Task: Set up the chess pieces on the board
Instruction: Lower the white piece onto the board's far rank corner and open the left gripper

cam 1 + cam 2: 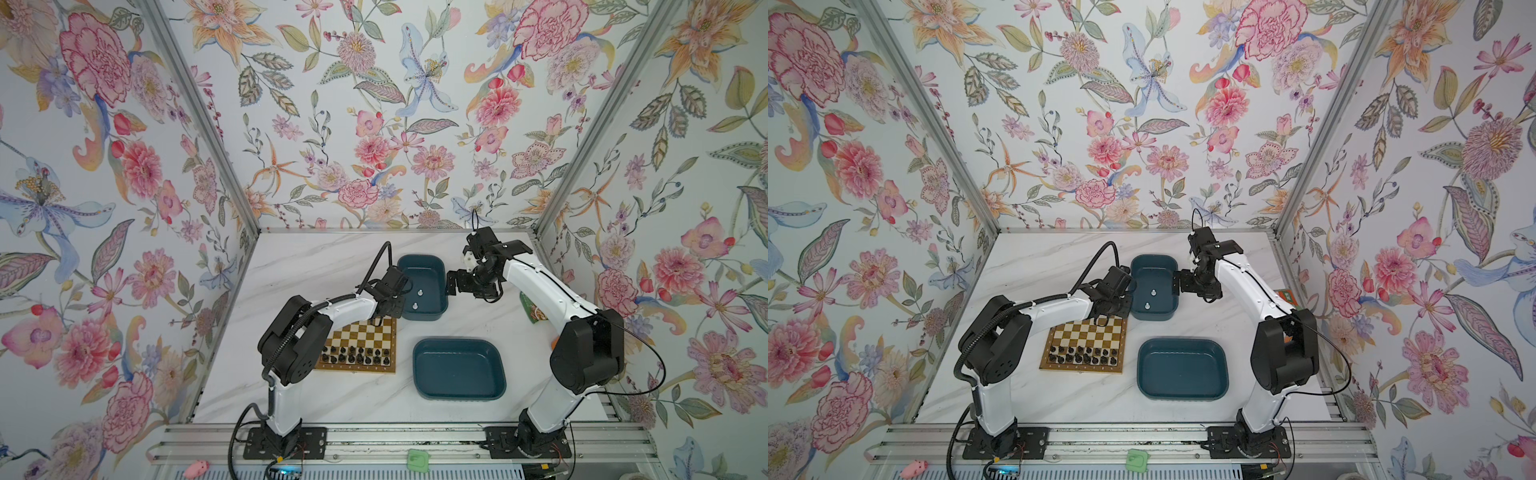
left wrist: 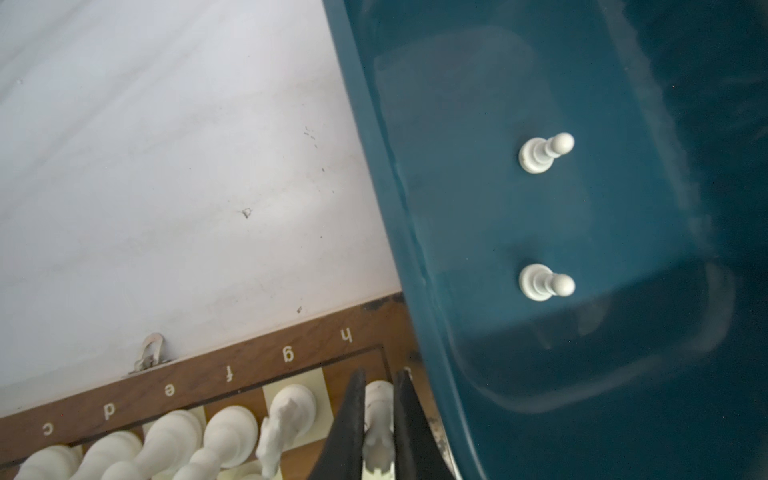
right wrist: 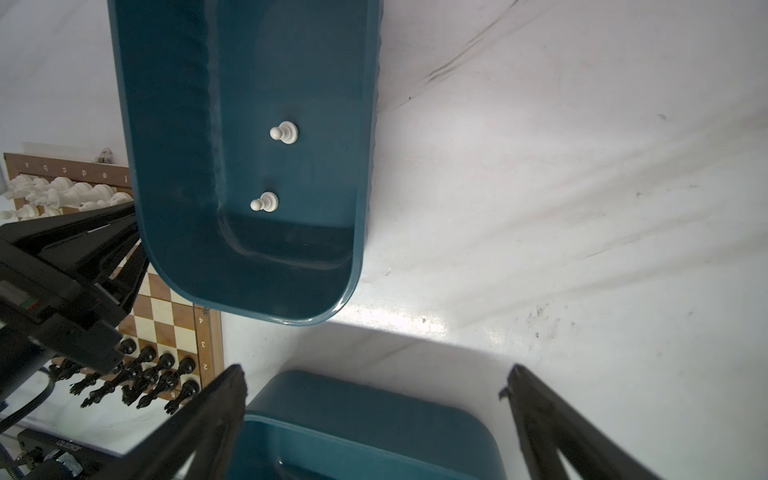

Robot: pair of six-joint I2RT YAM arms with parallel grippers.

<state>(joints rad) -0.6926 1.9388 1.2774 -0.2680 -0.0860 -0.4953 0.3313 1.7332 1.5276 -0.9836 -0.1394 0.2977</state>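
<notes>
Marble tabletop (image 1: 324,266): left gripper (image 2: 380,382) clamps white rook (image 2: 378,405) at board's (image 1: 357,332) 1 o'clock corner; right gripper (image 3: 376,370) spread wide at far tub's (image 1: 419,258) 3 o'clock.

We see a robot test booth of the lab sort: flowered panels (image 1: 374,104) set in bare metal posts (image 1: 198,112) wall in a marble-look worktop (image 1: 332,266). A left arm (image 1: 349,307) and a right arm (image 1: 536,282) are bolted to a metal rail (image 1: 395,440) along its front.
</notes>
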